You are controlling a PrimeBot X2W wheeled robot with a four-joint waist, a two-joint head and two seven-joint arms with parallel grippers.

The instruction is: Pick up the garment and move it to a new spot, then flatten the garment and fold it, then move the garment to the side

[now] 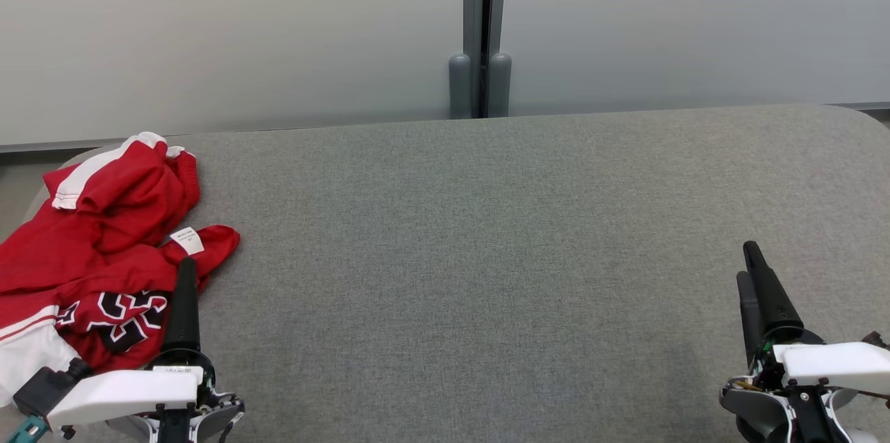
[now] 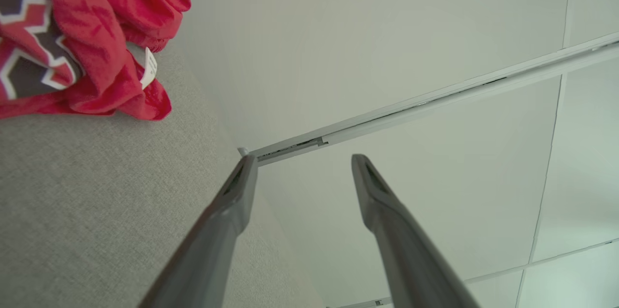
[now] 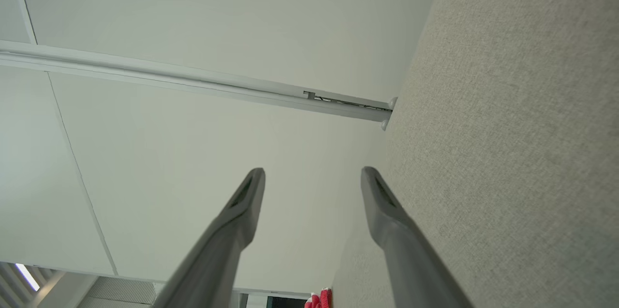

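The red garment (image 1: 104, 248) lay bunched up at nine o'clock on the grey table (image 1: 487, 255). Our left gripper (image 2: 304, 163), close by it at seven o'clock, and our right gripper (image 1: 748, 261) at four o'clock were both wide open and empty. We needed to grab a thick fold and lift slowly.

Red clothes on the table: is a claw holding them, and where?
No, nothing is held. The red garment lies crumpled on the grey table. The left claw and right claw are both open and empty.
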